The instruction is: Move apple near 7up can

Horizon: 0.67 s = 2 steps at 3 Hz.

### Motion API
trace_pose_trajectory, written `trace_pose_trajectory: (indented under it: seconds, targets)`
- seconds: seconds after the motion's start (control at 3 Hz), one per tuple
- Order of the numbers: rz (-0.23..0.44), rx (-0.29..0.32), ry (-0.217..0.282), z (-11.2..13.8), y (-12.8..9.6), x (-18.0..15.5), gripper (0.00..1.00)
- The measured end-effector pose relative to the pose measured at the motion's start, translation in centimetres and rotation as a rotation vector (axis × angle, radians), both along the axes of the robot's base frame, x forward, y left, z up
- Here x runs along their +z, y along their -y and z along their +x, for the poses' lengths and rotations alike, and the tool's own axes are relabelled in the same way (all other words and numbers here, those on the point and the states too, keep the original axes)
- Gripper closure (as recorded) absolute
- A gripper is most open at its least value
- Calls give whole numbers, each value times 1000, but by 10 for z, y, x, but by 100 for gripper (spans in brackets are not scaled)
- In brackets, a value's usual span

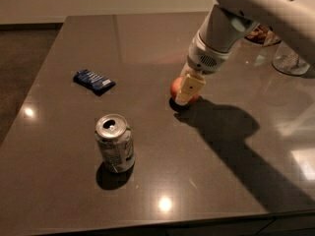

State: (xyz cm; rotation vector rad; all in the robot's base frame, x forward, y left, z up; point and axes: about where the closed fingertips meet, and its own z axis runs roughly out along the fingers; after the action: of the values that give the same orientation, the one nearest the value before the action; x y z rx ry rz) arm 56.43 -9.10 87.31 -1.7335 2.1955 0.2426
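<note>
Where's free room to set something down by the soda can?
Bare table lies right of the 7up can, up to the arm's shadow, and between can and blue snack packet. The far left corner is bare too. Crowded: around the apple, where the hand sits, and by the glass jar.

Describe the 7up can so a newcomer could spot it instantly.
Start at the dark grey table and look at its near left part, well away from the tool, which sits at the apple further back. The 7up can stands upright there alone. Unlike the flat blue packet behind it, it is tall, cylindrical and silver-topped.
</note>
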Motion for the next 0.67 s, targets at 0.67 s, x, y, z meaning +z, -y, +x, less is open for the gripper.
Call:
trace_pose_trajectory:
  seconds: [0.67]
  targets:
    - [60,82,40,-43,-11,23,99]
